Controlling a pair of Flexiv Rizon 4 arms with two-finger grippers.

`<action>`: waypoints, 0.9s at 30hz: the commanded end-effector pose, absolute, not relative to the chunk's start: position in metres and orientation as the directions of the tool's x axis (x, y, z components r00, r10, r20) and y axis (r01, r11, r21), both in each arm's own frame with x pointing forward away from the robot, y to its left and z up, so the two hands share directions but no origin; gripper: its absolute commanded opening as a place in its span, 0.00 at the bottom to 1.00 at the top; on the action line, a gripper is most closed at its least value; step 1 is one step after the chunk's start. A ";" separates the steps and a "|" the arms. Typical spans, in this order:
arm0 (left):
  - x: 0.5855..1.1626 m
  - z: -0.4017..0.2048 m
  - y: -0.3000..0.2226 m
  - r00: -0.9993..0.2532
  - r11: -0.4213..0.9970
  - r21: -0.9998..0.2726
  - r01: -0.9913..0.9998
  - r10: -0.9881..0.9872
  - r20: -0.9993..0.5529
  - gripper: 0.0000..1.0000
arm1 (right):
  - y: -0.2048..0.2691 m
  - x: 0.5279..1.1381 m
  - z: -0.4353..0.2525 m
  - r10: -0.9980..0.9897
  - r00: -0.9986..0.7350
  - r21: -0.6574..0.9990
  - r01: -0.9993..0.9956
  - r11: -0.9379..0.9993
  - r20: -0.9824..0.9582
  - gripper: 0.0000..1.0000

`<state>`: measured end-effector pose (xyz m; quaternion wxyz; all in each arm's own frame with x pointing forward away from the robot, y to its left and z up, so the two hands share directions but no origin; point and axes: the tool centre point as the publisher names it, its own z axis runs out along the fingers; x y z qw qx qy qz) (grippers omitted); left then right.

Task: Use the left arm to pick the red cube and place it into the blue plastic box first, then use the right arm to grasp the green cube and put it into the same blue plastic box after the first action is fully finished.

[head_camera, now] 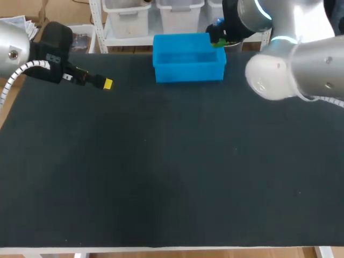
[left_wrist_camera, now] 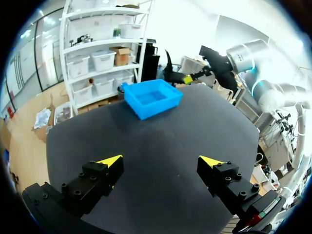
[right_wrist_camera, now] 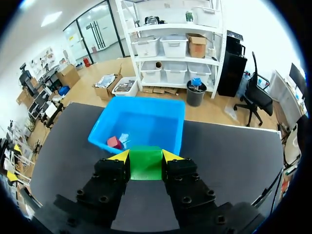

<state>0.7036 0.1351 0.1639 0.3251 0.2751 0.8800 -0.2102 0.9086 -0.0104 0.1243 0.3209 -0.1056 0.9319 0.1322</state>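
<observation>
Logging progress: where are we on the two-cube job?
Done: the red cube lies in the box, and the left gripper is open and empty, well away from the box. In hand: the right gripper is shut on the green cube at the box's edge. Left: drop the green cube in.

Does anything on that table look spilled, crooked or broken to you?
Nothing stands out. The red cube lies inside the blue box; the right gripper holds the green cube squarely near its rim; the left gripper hangs open.
</observation>
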 end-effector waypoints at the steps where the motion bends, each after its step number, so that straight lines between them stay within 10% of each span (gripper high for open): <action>1: 0.704 0.162 0.137 -0.631 0.754 -0.195 0.627 0.345 -0.694 1.00 | 0.002 0.948 0.109 -0.125 -0.793 0.186 -0.288 0.940 -0.596 0.00; 27: 0.704 0.162 0.137 -0.631 0.754 -0.195 0.627 0.345 -0.694 1.00 | 0.016 0.970 0.058 -0.129 -0.837 0.217 -0.282 0.935 -0.531 0.00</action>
